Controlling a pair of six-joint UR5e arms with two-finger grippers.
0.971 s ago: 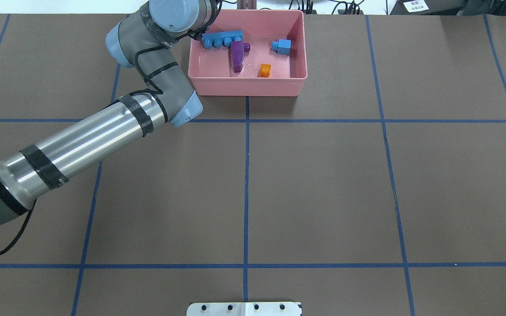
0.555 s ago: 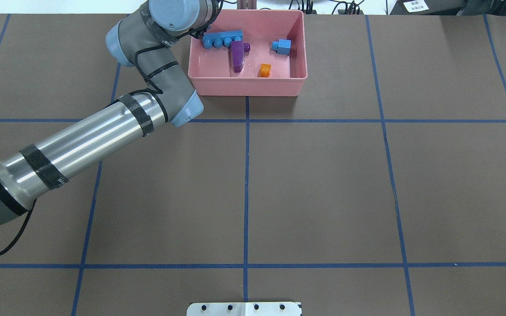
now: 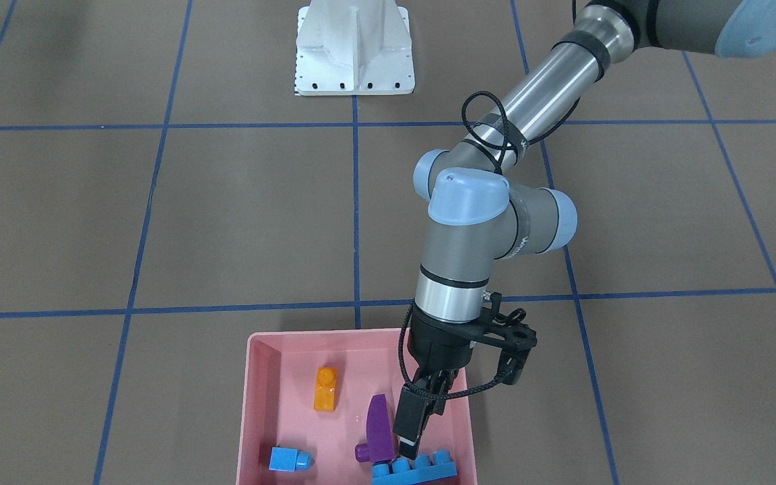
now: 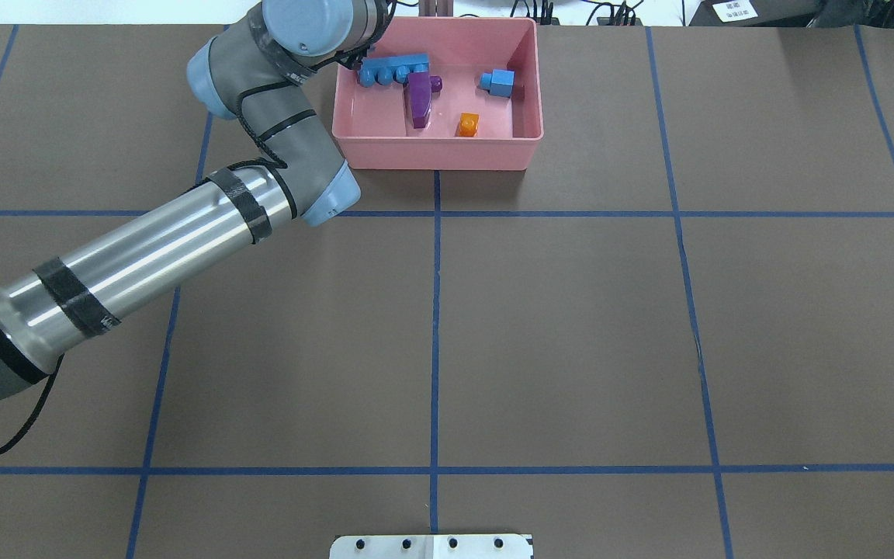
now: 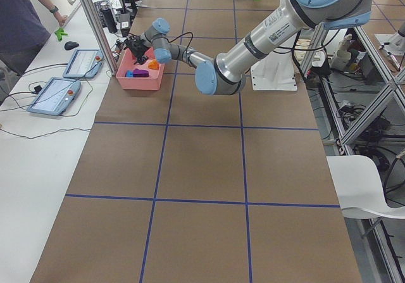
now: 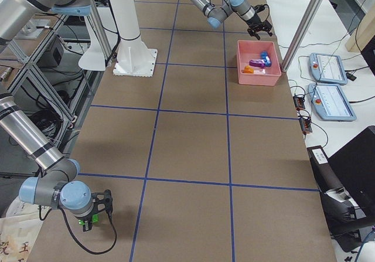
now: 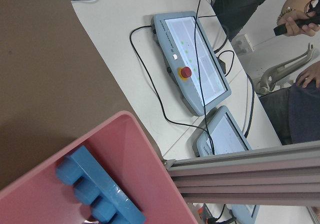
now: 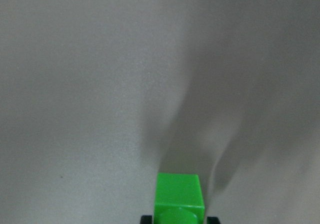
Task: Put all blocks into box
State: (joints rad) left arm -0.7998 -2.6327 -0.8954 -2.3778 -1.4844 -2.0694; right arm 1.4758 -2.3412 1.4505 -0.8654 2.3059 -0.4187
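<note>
The left gripper [image 3: 409, 438] hangs open above the box [image 3: 250, 411], its tips well higher than the studs of the long blue block [image 3: 422, 473], which lies along the box wall farthest from the robot. The fingers do not pinch that block. The purple block [image 3: 380, 424], orange block [image 3: 325, 389] and small blue block [image 3: 285, 459] also lie in the box. Well apart from the box, the right gripper [image 6: 88, 222] clamps the green block [image 8: 179, 196].
</note>
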